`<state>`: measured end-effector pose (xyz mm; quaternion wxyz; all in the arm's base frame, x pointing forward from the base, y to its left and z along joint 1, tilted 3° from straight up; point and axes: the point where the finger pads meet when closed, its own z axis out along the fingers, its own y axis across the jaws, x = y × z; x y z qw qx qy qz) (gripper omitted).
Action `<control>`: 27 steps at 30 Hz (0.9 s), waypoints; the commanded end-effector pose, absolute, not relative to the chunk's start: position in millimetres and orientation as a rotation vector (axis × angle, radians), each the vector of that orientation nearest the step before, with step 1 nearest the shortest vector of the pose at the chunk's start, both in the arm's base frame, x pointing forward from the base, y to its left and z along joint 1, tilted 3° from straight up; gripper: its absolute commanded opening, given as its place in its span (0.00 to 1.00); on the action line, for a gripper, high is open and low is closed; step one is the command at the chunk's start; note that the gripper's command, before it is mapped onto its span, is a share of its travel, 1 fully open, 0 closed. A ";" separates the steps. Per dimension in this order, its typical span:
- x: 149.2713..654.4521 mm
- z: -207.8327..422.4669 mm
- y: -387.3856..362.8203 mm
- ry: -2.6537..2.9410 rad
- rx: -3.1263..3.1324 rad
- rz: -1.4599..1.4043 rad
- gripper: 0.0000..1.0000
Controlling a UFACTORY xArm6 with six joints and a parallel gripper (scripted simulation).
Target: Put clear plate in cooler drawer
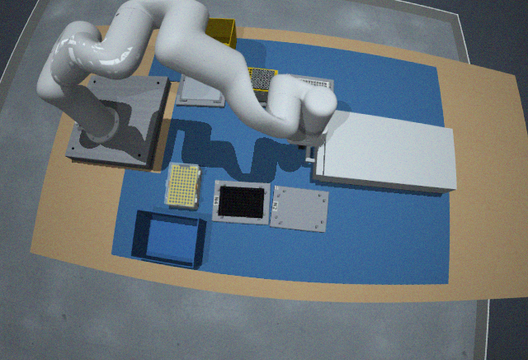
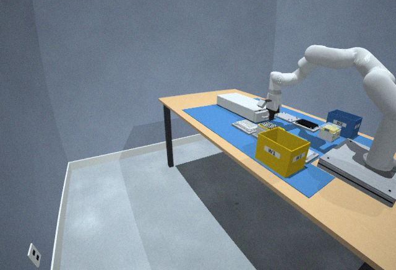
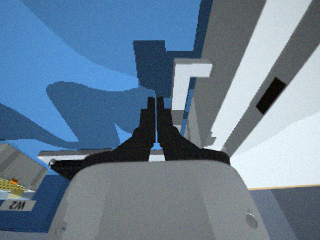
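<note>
- Gripper (image 3: pixel 156 102) fingers pressed together, nothing between.
- Just beside: cooler (image 1: pixel 385 151) bar handle (image 3: pixel 184 82), on the drawer front.
- Blue mat (image 3: pixel 75 55) below.

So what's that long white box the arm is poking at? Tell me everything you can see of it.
The cooler is a long, low, pale grey-white box with a flat plain top, lying on the blue mat. Its short end faces the arm's base, where a pale bar handle stands off the front on the drawer, which looks shut or nearly so. A small dark rectangle marks its side in the wrist view. The gripper, fingers shut and holding nothing, hangs close beside the handle; contact cannot be told.
</note>
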<state>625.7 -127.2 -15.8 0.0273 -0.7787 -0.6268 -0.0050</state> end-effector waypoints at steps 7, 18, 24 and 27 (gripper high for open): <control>618.7 -11.3 -125.9 -1.945 -2.417 -0.035 0.00; 602.4 -11.0 -122.3 -1.945 -2.417 -0.034 0.00; 594.3 -10.9 -120.5 -1.945 -2.417 -0.034 0.00; 591.0 -10.9 -119.8 -1.945 -2.417 -0.034 0.00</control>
